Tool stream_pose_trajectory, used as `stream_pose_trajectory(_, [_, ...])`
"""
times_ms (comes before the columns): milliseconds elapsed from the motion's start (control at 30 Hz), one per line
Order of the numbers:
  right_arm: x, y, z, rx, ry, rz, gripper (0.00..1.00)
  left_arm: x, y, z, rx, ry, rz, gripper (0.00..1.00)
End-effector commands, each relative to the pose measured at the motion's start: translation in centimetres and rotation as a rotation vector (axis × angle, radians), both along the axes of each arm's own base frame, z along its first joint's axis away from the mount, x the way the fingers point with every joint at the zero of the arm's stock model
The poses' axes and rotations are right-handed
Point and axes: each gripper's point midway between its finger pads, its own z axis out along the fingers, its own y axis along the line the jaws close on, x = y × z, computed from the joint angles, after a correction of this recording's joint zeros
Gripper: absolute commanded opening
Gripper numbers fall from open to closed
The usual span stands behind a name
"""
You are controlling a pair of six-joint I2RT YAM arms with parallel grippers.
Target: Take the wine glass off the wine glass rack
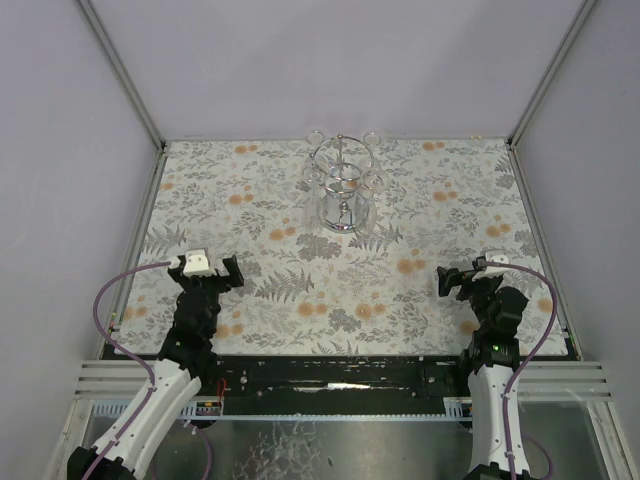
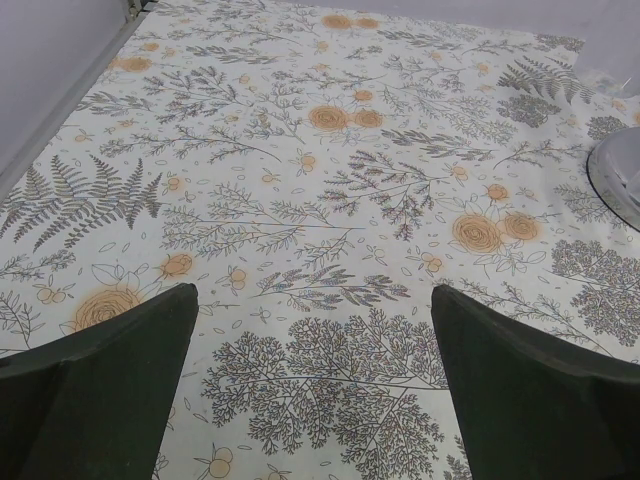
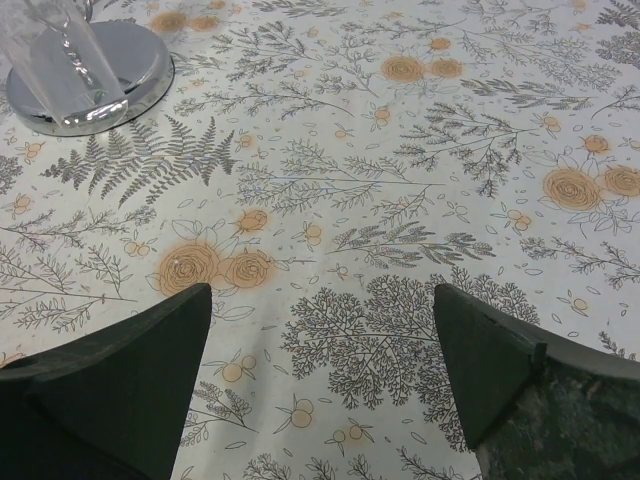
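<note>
The chrome wine glass rack [image 1: 343, 185] stands at the far middle of the table, with a round mirrored base and wire rings at the top. Clear wine glasses [image 1: 374, 180] hang from its rings, bowls down. In the right wrist view the rack's base [image 3: 140, 75] and a hanging glass bowl [image 3: 65, 55] show at the top left. The base's edge [image 2: 618, 175] shows at the right of the left wrist view. My left gripper [image 1: 212, 268] is open and empty at the near left. My right gripper [image 1: 458, 278] is open and empty at the near right. Both are far from the rack.
A floral cloth [image 1: 300, 260] covers the table. Grey walls and metal frame posts [image 1: 125, 75] enclose the far and side edges. A black rail [image 1: 330, 375] runs along the near edge between the arm bases.
</note>
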Motion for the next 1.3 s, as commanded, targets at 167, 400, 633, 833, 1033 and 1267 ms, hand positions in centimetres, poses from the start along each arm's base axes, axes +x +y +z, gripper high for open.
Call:
stream_pose_trajectory(167, [-0.1,-1.4,-3.0,0.016,0.044,-0.089,0.99,-0.4,0.6,-2.8,0.001,0.014,0.028,1.00])
stream_pose_trajectory(400, [-0.2,-1.6,-2.7,0.015,0.012,-0.105,0.99,-0.4,0.6,-2.8,0.002,0.014,0.026,1.00])
stream_pose_trajectory(633, [0.1,-2.8,-2.6,0.038,0.047,-0.188,0.99,-0.3,-0.3,-2.1,0.020,0.020,-0.032,1.00])
stream_pose_trajectory(833, [0.4,-3.9,-0.4,0.048,0.105,-0.250,0.99,0.6,-1.8,2.3,0.078,0.047,-0.118,1.00])
stream_pose_trajectory(1033, [0.5,-7.4,5.3,0.178,0.117,-0.520,0.99,2.6,-2.3,8.9,0.152,0.068,-0.134,1.00])
stream_pose_trajectory(1267, [0.7,-8.0,9.4,0.283,0.302,-0.632,0.99,4.6,-6.0,13.1,0.111,0.210,-0.289,1.00])
